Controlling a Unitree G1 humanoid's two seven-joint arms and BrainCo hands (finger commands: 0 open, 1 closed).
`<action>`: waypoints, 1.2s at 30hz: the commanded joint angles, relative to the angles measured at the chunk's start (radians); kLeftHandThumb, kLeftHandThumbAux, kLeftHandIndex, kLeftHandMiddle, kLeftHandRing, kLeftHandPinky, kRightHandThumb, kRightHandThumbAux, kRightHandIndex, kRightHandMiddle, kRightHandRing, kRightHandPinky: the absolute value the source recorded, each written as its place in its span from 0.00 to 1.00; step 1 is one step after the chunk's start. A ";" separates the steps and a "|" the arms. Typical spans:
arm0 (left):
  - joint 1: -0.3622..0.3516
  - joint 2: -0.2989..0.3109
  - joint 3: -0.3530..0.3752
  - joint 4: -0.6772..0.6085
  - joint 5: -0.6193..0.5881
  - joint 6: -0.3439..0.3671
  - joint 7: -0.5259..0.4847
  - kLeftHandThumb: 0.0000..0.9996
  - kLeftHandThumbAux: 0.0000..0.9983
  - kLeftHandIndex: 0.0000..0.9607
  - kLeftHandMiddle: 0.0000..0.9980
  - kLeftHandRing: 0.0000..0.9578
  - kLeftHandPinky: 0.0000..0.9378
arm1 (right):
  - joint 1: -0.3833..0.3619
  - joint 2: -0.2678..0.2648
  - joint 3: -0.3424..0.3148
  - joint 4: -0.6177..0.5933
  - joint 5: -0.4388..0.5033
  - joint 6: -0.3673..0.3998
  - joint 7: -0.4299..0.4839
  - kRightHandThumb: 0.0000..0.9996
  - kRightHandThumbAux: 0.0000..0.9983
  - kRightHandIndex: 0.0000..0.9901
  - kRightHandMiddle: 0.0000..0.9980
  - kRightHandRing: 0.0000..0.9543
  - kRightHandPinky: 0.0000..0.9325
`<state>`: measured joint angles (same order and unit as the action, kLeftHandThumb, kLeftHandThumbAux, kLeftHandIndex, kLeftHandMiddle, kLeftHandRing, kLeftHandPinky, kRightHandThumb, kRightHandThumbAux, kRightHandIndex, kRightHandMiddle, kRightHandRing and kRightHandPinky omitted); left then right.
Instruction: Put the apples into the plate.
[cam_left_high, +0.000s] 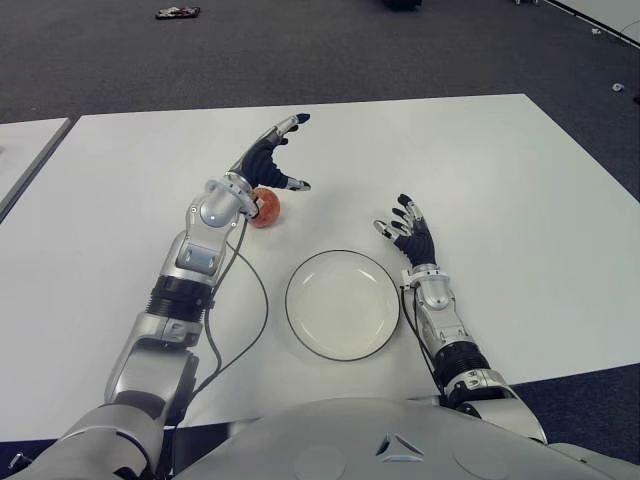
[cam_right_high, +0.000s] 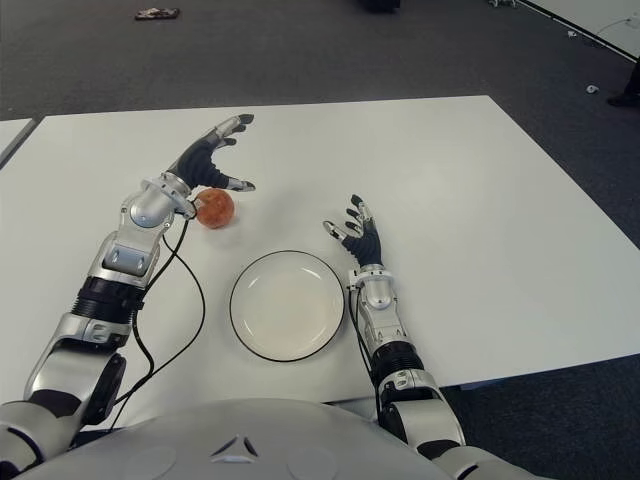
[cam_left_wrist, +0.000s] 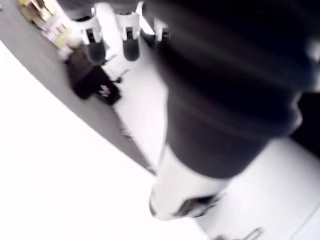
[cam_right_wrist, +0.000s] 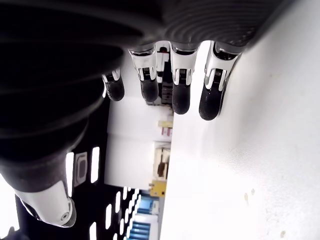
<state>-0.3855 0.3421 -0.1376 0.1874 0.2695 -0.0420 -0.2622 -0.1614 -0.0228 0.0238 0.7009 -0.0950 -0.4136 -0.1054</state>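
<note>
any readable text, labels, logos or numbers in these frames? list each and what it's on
None can be read.
Triangular emblem on the robot's torsoshell: a mark, no letters.
Apple, plate, table: no print visible.
Dark object on the carpet: too small to read.
Coloured items far off in the right wrist view: too blurred to read.
</note>
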 joint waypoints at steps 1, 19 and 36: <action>-0.012 0.034 -0.040 0.050 0.104 0.023 0.047 0.00 0.30 0.00 0.00 0.00 0.00 | 0.058 0.001 0.004 0.081 -0.004 0.053 0.012 0.22 0.69 0.00 0.08 0.13 0.18; -0.083 0.086 -0.226 0.335 0.505 0.091 0.333 0.00 0.30 0.00 0.00 0.00 0.00 | 0.045 -0.006 0.002 0.120 -0.006 0.034 0.015 0.22 0.70 0.00 0.09 0.13 0.18; -0.125 0.096 -0.310 0.409 0.636 0.183 0.474 0.00 0.30 0.00 0.00 0.00 0.00 | 0.036 -0.006 -0.001 0.134 -0.001 0.043 0.019 0.21 0.71 0.01 0.10 0.14 0.19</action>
<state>-0.5009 0.4246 -0.4281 0.5702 0.8760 0.1231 0.2010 -0.1951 -0.0340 0.0209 0.7552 -0.0938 -0.4374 -0.0936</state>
